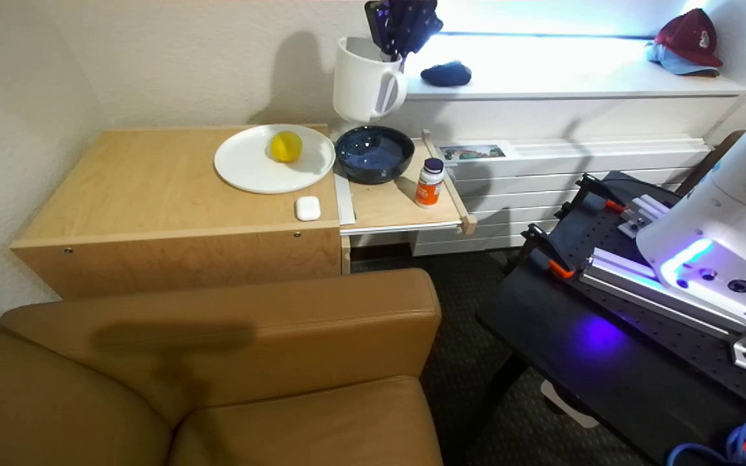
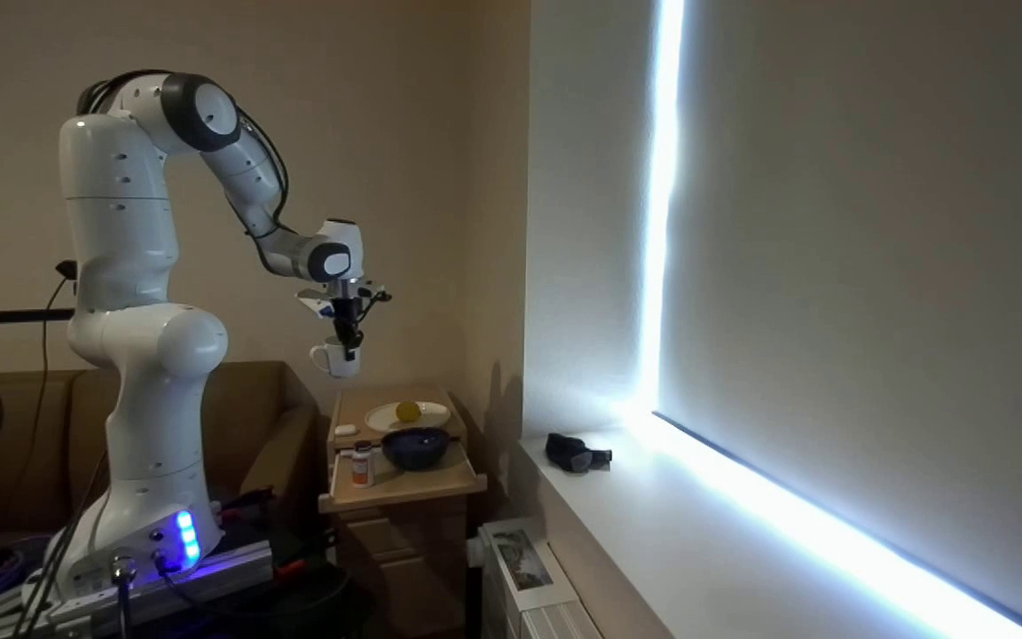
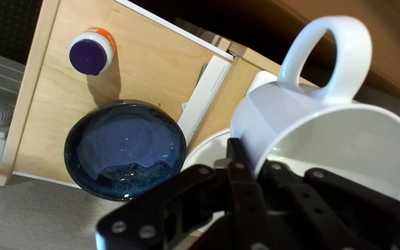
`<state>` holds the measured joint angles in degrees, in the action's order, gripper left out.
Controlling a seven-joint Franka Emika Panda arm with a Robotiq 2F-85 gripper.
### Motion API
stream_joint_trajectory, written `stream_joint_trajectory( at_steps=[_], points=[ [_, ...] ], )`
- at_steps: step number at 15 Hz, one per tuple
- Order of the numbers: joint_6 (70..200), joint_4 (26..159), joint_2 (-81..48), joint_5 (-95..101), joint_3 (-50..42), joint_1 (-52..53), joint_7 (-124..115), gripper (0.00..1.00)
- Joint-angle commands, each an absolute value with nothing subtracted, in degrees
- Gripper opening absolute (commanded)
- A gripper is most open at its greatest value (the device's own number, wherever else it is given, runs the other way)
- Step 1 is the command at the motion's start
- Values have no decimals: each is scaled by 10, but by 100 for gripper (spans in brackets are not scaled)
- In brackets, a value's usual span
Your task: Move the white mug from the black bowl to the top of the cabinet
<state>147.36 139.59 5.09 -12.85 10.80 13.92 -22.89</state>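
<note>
The white mug is held in the air above the black bowl in an exterior view. It also shows in an exterior view and, tilted large, in the wrist view. My gripper is shut on the mug's wall at the rim, one finger outside and one inside, as the wrist view shows. The black bowl stands with nothing in it on the pulled-out board; it also shows in the wrist view. The tan cabinet top lies beside the board.
A white plate with a yellow ball and a small white block lie on the cabinet top. A pill bottle stands beside the bowl. A brown chair is in front. A wall and windowsill are behind.
</note>
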Motion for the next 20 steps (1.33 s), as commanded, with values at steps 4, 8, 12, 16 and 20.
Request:
stream_joint_trajectory(
  at_steps=[4, 8, 12, 16, 20],
  points=[
    [1443, 1278, -87, -1, 151, 160, -292, 1],
    [1385, 1141, -189, 166, 126, 238, -419, 1],
    [1406, 1161, -184, 150, 124, 248, -417, 5],
    [1416, 1152, -205, 110, 133, 232, -392, 1],
    [1391, 1040, -291, 49, 111, 263, -473, 1]
  ],
)
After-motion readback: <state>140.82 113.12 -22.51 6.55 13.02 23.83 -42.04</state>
